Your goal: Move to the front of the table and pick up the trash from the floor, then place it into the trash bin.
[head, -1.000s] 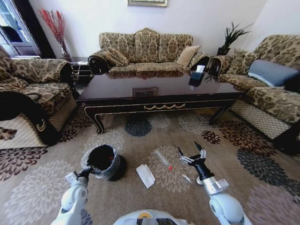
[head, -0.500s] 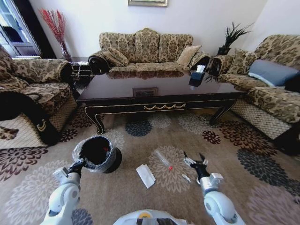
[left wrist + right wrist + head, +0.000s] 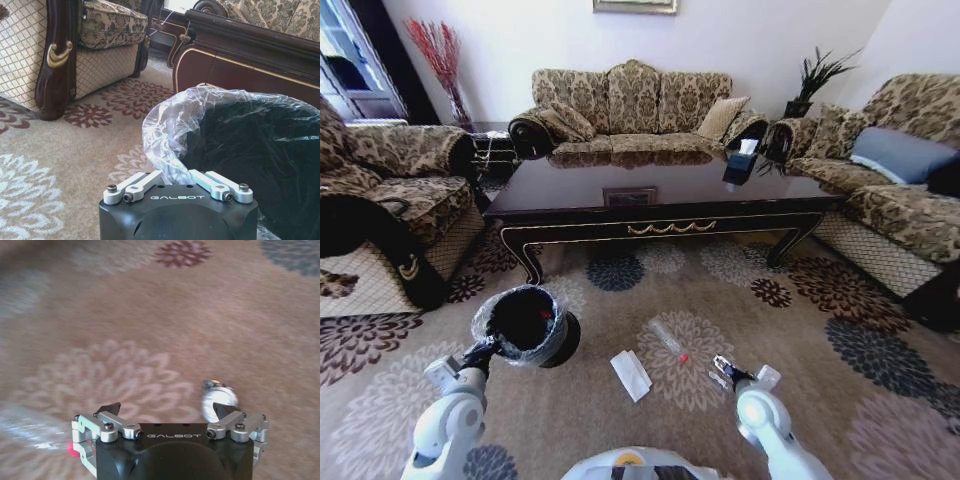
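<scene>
The dark glossy table stands ahead across the carpet. My left gripper is shut on the bag-lined rim of the black trash bin, which is tipped toward me; in the left wrist view that gripper pinches the crinkly clear liner of the trash bin. Trash lies on the floor: a white wrapper, a clear tube with a red tip and a small pale bit. My right gripper hangs low and open just over that bit. In the right wrist view the right gripper is open beside the pale bit.
Patterned sofas ring the table, with an armchair on the left and a sofa on the right. The floral carpet between me and the table is open floor.
My right arm has dropped down toward the floor, bringing its open gripper close over the small pale bit. My left arm has shifted the bin a little left and up.
</scene>
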Tool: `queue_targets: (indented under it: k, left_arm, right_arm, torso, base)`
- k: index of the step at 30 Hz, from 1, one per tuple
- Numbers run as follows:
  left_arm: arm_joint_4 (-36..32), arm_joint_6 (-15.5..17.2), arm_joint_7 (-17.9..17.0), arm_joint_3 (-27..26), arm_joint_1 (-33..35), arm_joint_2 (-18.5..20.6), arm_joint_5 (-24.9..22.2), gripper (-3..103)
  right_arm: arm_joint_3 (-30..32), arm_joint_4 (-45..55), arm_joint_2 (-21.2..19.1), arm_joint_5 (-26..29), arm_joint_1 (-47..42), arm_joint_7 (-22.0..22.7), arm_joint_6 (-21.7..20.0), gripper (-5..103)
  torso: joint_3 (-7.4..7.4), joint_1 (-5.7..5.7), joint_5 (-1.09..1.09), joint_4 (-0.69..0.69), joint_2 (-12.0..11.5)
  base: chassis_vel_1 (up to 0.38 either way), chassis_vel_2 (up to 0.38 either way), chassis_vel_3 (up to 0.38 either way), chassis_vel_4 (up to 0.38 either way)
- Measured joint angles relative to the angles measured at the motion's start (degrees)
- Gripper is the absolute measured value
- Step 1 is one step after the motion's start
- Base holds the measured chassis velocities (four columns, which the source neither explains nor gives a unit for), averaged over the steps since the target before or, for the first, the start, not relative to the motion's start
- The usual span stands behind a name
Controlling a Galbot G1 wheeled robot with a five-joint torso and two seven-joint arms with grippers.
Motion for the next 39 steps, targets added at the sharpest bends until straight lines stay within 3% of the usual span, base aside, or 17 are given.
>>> queue_targets:
  k: [7,10,20,39]
  left_arm:
    - [-0.04,0.08,0.0,0.54,-0.15,-0.07,0.1,3]
    - [0.02,0.08,0.0,0.69,-0.23,-0.03,0.12,3]
    - [-0.48,0.14,-0.04,0.82,0.24,-0.36,0.21,3]
    - [-2.77,-0.32,-0.97,0.28,1.18,-0.61,-0.25,3]
  right_arm:
    - [1.0,-8.95,0.64,3.28,4.4,6.04,-0.88,100]
    - [1.29,-11.11,0.91,4.61,5.33,6.37,-0.87,100]
    - [1.6,-19.04,1.61,5.72,10.05,4.19,0.27,100]
    - [0.47,-30.74,2.59,-1.9,16.82,0.58,2.89,100]
  torso:
    - [0.0,0.0,0.01,-0.01,0.0]
    - [0.0,0.0,0.0,-0.01,0.0]
    - [0.0,0.0,0.0,-0.01,0.0]
    - [0.0,0.0,0.01,0.0,0.0]
  base:
    - [0.0,0.0,0.0,0.0]
    - [0.0,0.0,0.0,0.0]
    - [0.0,0.0,0.0,0.0]
    - [0.0,0.0,0.0,0.0]
